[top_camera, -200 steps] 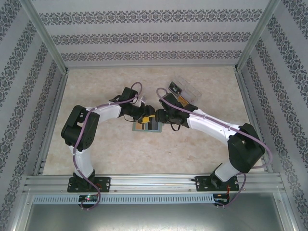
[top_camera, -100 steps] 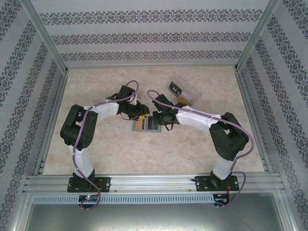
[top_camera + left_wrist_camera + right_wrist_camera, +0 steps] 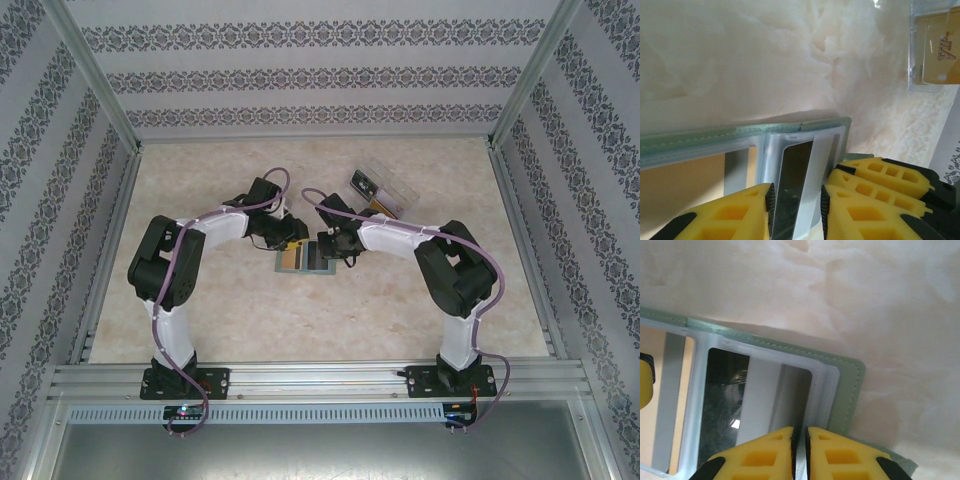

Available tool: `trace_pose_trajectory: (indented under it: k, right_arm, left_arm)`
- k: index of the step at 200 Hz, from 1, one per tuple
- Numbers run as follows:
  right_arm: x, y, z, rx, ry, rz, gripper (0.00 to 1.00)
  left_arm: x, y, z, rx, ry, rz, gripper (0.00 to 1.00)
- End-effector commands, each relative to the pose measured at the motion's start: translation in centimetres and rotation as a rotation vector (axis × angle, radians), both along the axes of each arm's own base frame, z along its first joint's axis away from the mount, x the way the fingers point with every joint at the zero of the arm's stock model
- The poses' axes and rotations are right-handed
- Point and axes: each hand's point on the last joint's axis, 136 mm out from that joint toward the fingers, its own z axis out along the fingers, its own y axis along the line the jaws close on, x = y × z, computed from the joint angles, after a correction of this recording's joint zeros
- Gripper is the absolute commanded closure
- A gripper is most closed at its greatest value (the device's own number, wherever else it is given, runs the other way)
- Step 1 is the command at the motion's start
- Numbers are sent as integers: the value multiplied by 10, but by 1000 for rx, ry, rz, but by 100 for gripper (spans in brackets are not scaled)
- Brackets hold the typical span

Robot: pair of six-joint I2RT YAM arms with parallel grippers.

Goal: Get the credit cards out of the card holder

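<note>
1. In the top view both wrists crowd over the card holder. They hide its far edge and the fingertips.
2. The bottom of the left wrist view cuts off the left fingers. They stand partway apart, astride a dark, glossy strip of the holder's panel. I cannot tell whether they clamp anything or only sit over it.
3. The right fingers are drawn almost together, leaving a hairline slit, at the near edge of the holder's end panel. Something thin and pale sits in the slit. Whether it is a card or the pocket's rim cannot be made out.
4. The clear plastic box lies beyond the right arm, apart from the holder. The left wrist view crops it at the corner, with a golden card visible inside.
5. The counter is pale cream with a marbled pattern. Wallpaper with grey ornamental stripes closes the three sides, and aluminium rails run along the near edge.
6. The holder lies open and flat near the middle of the counter, between the two wrists.
7. It has a soft grey-green cover with a stitched border and clear window pockets.
8. The panel on the left arm's side shows a golden-yellow card.
9. The other panel shows a dark, reflective face with a pale strip beside it. How many cards lie there is unclear.
</note>
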Motion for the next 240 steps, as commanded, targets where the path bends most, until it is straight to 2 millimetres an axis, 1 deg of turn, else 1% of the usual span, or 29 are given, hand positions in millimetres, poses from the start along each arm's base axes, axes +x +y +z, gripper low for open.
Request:
trace_pose_trajectory:
  k: [1,25,46,84,134,168,188,240]
  right_arm:
    - [4,2,-3,-1,9,19,84]
    - [-1,5,-10,35,34,19,84]
    - [-6,8,-15,54,62,31,84]
    - [-5,3,-18,34,69,18,84]
    - [-7,-2,-24,10,79,9,84]
    - [-9,-4,-27,2,84,3,84]
    - [-10,-5,-29,-3,88,2,84]
    - [-10,-8,-30,-13,85,-4,84]
  left_arm:
    - [-5,-3,-8,31,14,-35,68]
    - [-7,-10,-12,10,32,-60,69]
    - [-8,-12,-15,22,39,-82,70]
    - [-8,-14,-17,13,40,-95,71]
    - [-9,-18,-10,-17,9,-130,74]
    - [-7,-22,-2,-86,-11,-139,76]
    - [-5,-20,0,-81,-19,-136,80]
    - [-6,-4,-7,-11,-10,-105,90]
